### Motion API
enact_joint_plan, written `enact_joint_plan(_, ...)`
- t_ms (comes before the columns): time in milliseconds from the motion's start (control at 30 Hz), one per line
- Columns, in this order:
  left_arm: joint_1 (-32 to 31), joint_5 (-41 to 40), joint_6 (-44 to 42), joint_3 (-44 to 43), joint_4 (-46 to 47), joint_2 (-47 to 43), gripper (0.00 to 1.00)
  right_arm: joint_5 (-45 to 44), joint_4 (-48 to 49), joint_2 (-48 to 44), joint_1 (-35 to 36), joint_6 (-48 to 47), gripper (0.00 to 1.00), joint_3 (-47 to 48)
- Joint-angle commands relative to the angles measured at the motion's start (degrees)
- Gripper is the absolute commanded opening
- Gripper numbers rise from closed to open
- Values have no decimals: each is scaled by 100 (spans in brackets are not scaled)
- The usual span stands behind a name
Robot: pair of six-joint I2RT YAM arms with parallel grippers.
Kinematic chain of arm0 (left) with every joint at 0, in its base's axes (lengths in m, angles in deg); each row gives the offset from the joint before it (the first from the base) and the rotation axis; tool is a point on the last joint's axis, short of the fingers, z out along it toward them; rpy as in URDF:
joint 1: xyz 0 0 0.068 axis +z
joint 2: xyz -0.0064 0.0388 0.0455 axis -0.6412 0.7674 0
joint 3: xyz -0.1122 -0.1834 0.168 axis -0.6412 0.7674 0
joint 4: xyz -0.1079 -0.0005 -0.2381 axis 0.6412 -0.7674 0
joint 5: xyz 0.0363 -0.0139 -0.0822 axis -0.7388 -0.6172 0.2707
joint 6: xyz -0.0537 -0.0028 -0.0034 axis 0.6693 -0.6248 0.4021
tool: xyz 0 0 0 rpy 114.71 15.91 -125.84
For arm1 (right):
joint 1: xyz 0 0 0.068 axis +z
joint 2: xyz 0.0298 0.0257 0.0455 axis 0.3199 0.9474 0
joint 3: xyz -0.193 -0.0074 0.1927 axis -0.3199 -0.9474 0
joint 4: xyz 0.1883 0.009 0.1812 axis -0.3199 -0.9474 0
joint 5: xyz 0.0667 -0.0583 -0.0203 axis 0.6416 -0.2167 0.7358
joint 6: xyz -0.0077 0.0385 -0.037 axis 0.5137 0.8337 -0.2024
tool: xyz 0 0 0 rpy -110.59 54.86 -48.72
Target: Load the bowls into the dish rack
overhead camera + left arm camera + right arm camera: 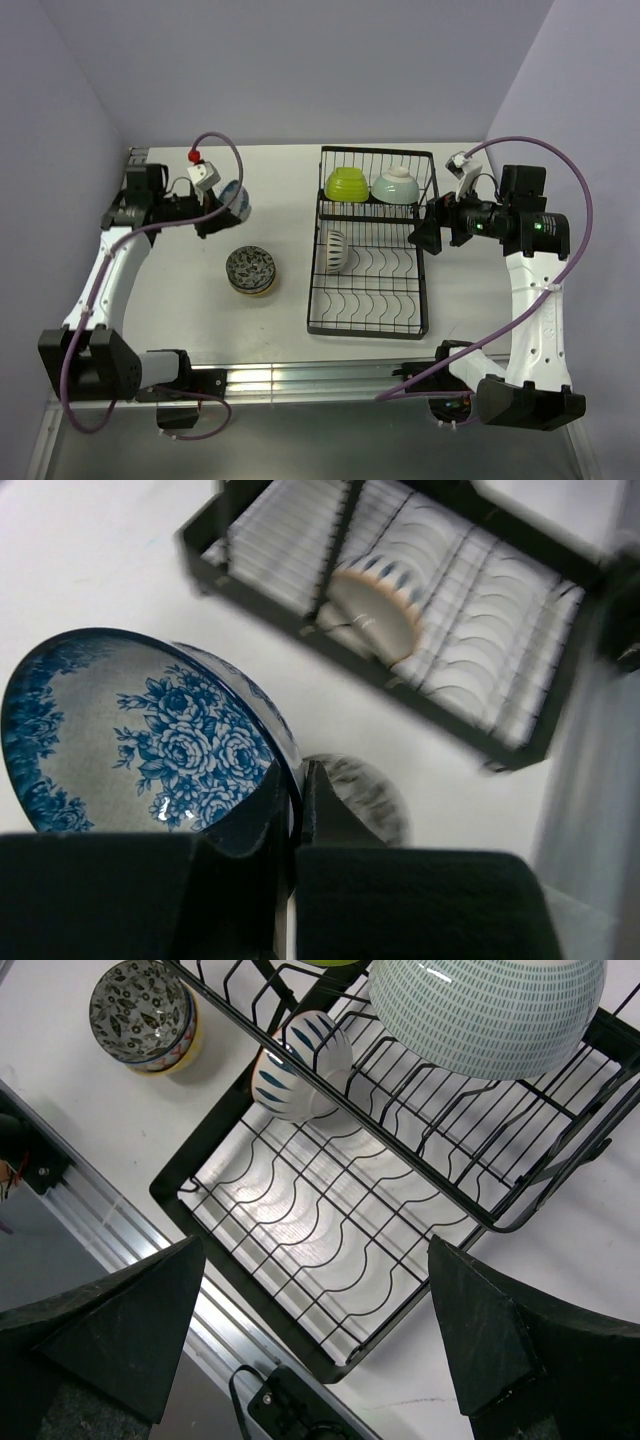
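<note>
My left gripper (221, 213) is shut on the rim of a blue floral bowl (238, 198) and holds it above the table, left of the dish rack (368, 333). In the left wrist view the fingers (298, 780) pinch that bowl's rim (140, 730). A dark patterned bowl (250, 266) sits on a cream bowl on the table below. In the rack, a lime green bowl (347, 184) and a pale mint bowl (396, 184) lie upside down in the raised basket, and a white striped bowl (335, 252) stands in a slot. My right gripper (424, 236) is open and empty over the rack's right side.
The right wrist view shows the mint bowl (490, 1010), the striped bowl (300, 1065), the dark patterned bowl (140, 1010) and the rack's near rim (241, 1281). A metal rail (300, 378) runs along the table's near edge. Purple walls close in on both sides.
</note>
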State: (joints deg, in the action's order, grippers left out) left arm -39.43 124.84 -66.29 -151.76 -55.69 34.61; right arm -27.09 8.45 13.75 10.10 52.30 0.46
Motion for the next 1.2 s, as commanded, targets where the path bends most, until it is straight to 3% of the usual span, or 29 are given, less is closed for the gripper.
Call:
enact_joint_plan(0,-386,1061,2331,909,2135,-924,0,-25,-12,-129,-41,-66,99,103)
enact_joint_plan(33,-640,1070,2925,1591,3544,-1118,0,-25,5,-129,-41,-40,99,111)
enact_joint_plan(67,-747,948,4314,1928,4445,-1416,0,-17,6,-112,-41,-31,99,111)
enact_joint_plan(133,-1141,676,5256,2569,5696,-1594,0,-16,-21,-103,-41,-31,99,146)
enact_joint_plan(267,-1880,-334,7372,3363,7209,-1796,0,-87,-30,-112,-41,-39,99,182)
enact_joint_plan(400,-2959,-1475,8132,3583,7767,-1595,0,-34,32,-103,-41,31,99,112)
enact_joint_plan(533,-3586,-2198,8845,3847,8259,-1183,0,-104,6,-121,-41,14,98,85)
enact_joint_plan(933,-4255,-3377,10698,3997,9321,-119,0,-236,-118,-121,-41,-57,98,147)
enact_joint_plan(1167,-4448,-3702,11034,3892,9255,-118,0,18,-153,-365,-41,127,97,-231)
